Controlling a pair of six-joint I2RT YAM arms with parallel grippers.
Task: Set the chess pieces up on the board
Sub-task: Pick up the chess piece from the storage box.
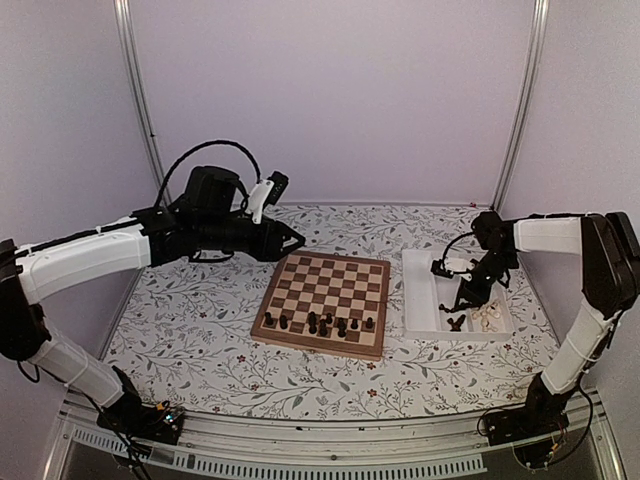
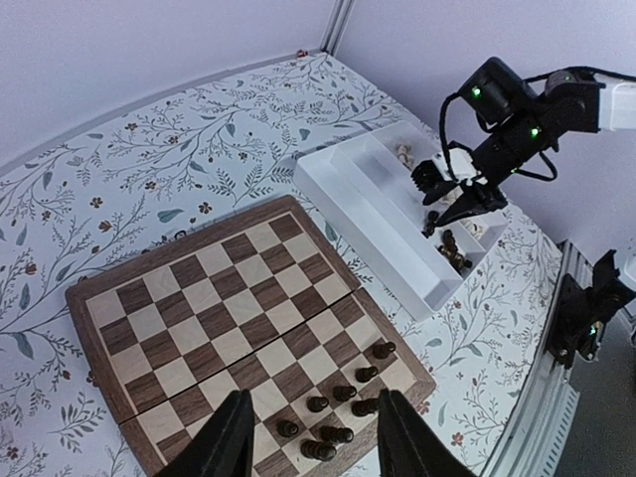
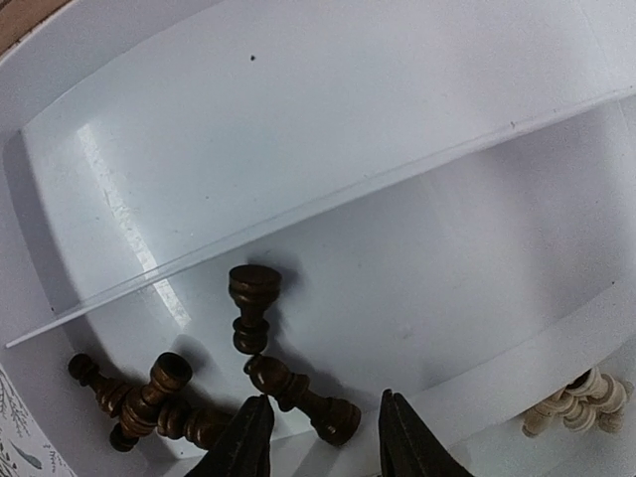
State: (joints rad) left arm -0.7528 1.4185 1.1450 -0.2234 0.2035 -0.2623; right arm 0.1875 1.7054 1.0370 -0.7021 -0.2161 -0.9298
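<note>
The board (image 1: 335, 275) lies mid-table with several dark chess pieces (image 1: 320, 323) standing along its near rows, also visible in the left wrist view (image 2: 338, 407). My left gripper (image 2: 315, 397) hovers part open by the board's back left corner, holding nothing. My right gripper (image 3: 325, 397) is down inside the white tray (image 3: 348, 129), open. A dark piece (image 3: 298, 393) lies on its side with its base between the fingertips, gaps showing on both sides. Another dark piece (image 3: 251, 303) lies just beyond it, and more dark ones (image 3: 149, 402) are heaped at the left. Cream pieces (image 3: 581, 402) sit in the neighbouring compartment.
The tray (image 1: 420, 300) stands right of the board, its long left compartment bare and thin dividers between compartments. The left arm (image 1: 200, 235) reaches over the table's back left. A floral cloth (image 1: 200, 350) covers the table.
</note>
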